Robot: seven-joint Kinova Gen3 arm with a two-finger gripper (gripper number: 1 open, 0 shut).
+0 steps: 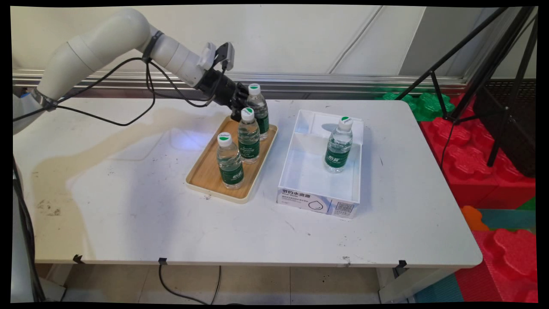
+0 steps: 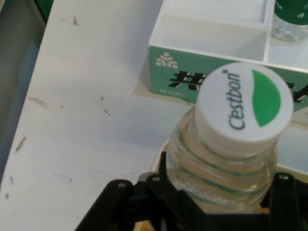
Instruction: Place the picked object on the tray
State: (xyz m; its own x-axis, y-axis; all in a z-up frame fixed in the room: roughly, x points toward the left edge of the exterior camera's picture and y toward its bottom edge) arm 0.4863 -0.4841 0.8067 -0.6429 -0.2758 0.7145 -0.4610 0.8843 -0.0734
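The far bottle (image 1: 257,110) stands upright at the back end of the wooden tray (image 1: 205,174), its long axis vertical, and the gripper (image 1: 238,102) sits right against its shoulder on the side away from the white box (image 1: 319,201). In the hand view that bottle (image 2: 226,159) fills the space just ahead of the black linkage, cap (image 2: 245,103) tilted toward the lens, with dark finger parts showing on either side of its body; whether they press on the plastic or only flank it I cannot tell.

Going near to far in the main view: the nearest bottle (image 1: 229,161), the middle bottle (image 1: 248,135), then the far one with the gripper. A fourth bottle (image 1: 339,145) stands in the box's larger compartment, well apart on the worktop (image 1: 128,206).

The main view gives the row's order; the hand view alone shows the cap's lettering and the box's green printed side.
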